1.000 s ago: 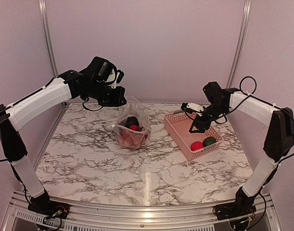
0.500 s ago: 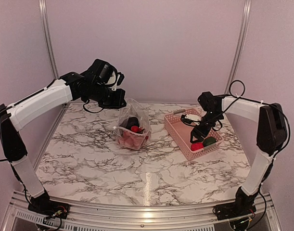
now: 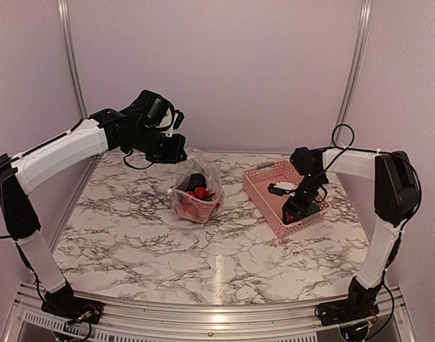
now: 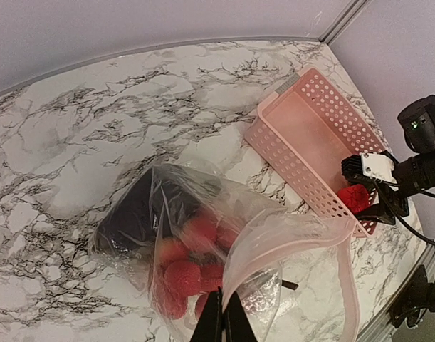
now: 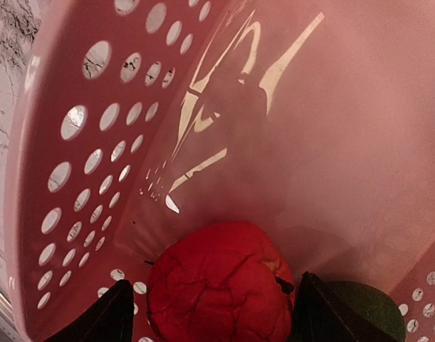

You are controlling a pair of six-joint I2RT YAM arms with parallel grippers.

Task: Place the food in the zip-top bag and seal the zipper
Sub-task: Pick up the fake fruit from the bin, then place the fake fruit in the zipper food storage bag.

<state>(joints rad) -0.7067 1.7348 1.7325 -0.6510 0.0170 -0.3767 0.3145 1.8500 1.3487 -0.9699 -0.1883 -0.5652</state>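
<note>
The clear zip-top bag (image 3: 196, 191) stands on the marble table, its mouth lifted. My left gripper (image 3: 176, 149) is shut on the bag's rim (image 4: 235, 285), next to the pale zipper (image 4: 347, 278). Inside the bag lie a dark eggplant (image 4: 132, 210) and red food pieces (image 4: 185, 274). My right gripper (image 3: 292, 212) is down in the pink basket (image 3: 263, 187), open. Its fingers (image 5: 107, 313) stand on either side of a red food piece (image 5: 221, 281) without squeezing it. A green piece (image 5: 370, 306) lies just beside that.
The basket's perforated wall (image 5: 82, 164) is close on the left of my right gripper. The basket's far half (image 4: 302, 135) holds nothing. Walls enclose the table at the back and both sides.
My right gripper has dropped from above the basket to its near end, around the red piece, with its jaws spread wider. The left gripper and bag have hardly moved.
</note>
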